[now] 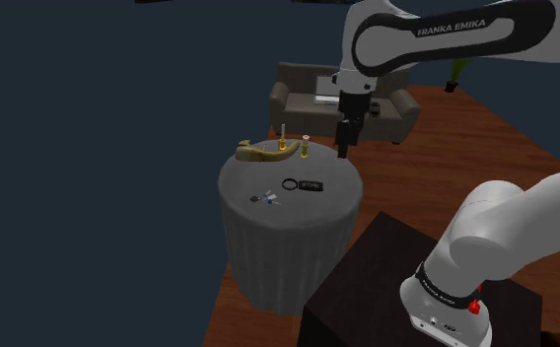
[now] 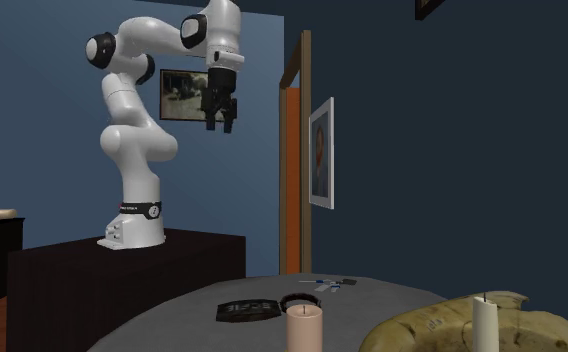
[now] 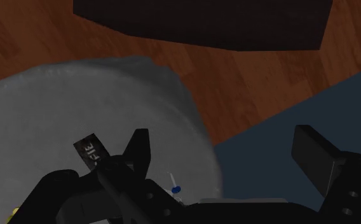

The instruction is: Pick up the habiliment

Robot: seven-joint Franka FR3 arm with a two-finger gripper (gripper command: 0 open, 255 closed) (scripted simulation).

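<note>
The tan habiliment point(image 1: 258, 151) lies at the shoulder view's left of the grey round bench point(image 1: 278, 256), just beside 2 candles point(image 1: 306, 148). Further right my gripper point(image 1: 344, 150) hangs high near the bench's edge, fingers point(image 3: 138, 149) apart and empty. I'd carry it left, clearing the candles, then come down across the habiliment's narrower part. Nothing on the bench reads as a container to me.

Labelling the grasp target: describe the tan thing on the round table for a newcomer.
Find the round grey table in front of the sofa. At its sofa-side edge, beside two upright candles, lies a tan item. It is the broadest thing there, lumpy where its neighbours are slim or flat.
</note>
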